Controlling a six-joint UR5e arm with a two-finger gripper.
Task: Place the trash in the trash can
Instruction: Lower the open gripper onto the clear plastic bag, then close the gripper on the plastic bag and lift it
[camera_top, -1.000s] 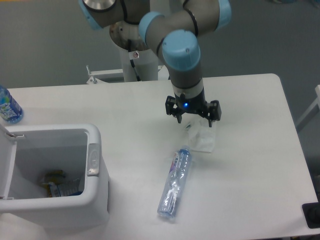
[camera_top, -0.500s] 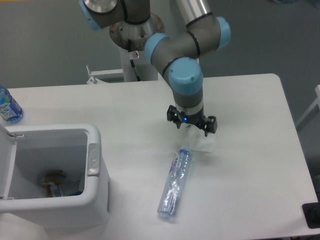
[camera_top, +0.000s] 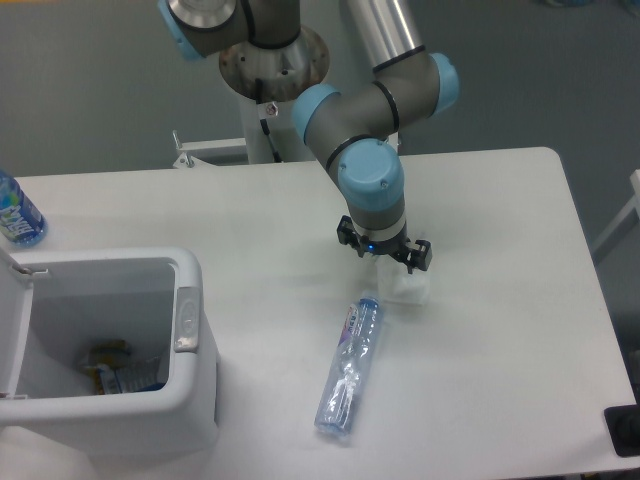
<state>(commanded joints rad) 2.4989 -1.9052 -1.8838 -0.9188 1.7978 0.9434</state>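
The long slim clear bottle (camera_top: 349, 368) with blue cap lies nearest, right of the white rectangular trash can (camera_top: 190, 385). Just beyond, the small clear cup (camera_top: 407, 288) sits under the two-finger gripper (camera_top: 385, 258), whose jaws straddle it, spread.

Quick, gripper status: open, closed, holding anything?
Gripper: low over the small clear plastic cup on the white table; the jaws are spread wide open, holding nothing.

End effector (camera_top: 385, 262) fingertips spread over clear cup (camera_top: 408, 288); nothing gripped. Wide bottle (camera_top: 16, 212) cut by left edge.
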